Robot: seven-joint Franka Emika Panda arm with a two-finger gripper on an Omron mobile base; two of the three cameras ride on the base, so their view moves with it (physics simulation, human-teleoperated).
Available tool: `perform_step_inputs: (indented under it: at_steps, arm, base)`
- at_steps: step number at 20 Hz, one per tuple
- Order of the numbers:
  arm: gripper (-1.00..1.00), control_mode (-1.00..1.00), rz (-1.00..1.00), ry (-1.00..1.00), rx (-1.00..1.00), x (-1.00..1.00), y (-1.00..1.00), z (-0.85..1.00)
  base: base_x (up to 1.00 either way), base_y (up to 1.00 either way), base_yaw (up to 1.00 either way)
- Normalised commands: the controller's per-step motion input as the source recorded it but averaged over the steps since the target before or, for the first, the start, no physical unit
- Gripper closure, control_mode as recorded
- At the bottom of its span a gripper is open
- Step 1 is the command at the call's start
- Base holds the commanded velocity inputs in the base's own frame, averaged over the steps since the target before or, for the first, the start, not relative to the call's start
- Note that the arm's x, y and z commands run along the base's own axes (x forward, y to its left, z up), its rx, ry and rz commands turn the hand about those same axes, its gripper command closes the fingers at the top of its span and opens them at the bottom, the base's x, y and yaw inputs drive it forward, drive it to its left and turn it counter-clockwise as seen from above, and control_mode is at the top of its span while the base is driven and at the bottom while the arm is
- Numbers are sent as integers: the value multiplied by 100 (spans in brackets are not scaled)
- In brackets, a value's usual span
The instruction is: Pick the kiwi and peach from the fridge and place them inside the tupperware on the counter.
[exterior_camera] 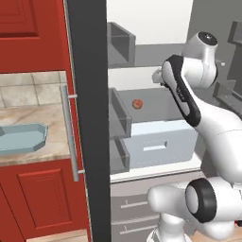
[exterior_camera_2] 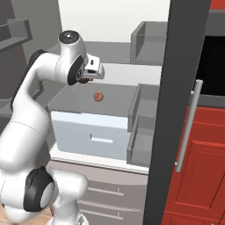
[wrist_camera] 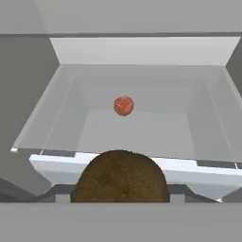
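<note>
In the hand view the brown kiwi [wrist_camera: 120,177] sits close at the bottom, and my gripper [exterior_camera_2: 88,79] is shut on it inside the open fridge [exterior_camera: 87,118]. The orange-red peach [wrist_camera: 124,106] lies further in on the grey shelf, apart from the kiwi; the base views show the peach [exterior_camera: 137,104] [exterior_camera_2: 98,96] above the pale drawer. My hand hovers a little above and in front of it. The light blue tupperware [exterior_camera: 28,137] rests on the beige counter [exterior_camera: 38,116] left of the fridge door, with nothing visible inside it.
The dark fridge door [exterior_camera_2: 176,110] stands open edge-on between the shelves and the counter, its silver handle [exterior_camera: 70,137] facing the counter. Grey door bins [exterior_camera: 120,118] line its inner side. The pale drawer [exterior_camera: 160,142] juts out below the shelf. Red cabinets [exterior_camera: 42,198] sit under the counter.
</note>
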Motion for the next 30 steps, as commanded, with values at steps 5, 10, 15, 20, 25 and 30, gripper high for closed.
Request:
perform_step_inputs:
  at_steps: [5,10,15,20,25,30]
  arm:
    - [100,100,0,0,0,0,0,0]
    - [100,100,0,0,0,0,0,0]
    - [100,100,0,0,0,0,0,0]
    - [100,100,0,0,0,0,0,0]
    - [100,100,0,0,0,0,0,0]
    - [100,100,0,0,0,0,0,0]
  base:
    - [-100,1,7]
    - [-93,11,5]
    - [-19,72,1]
    - [0,93,0]
    - [0,98,0]
    - [13,86,0]
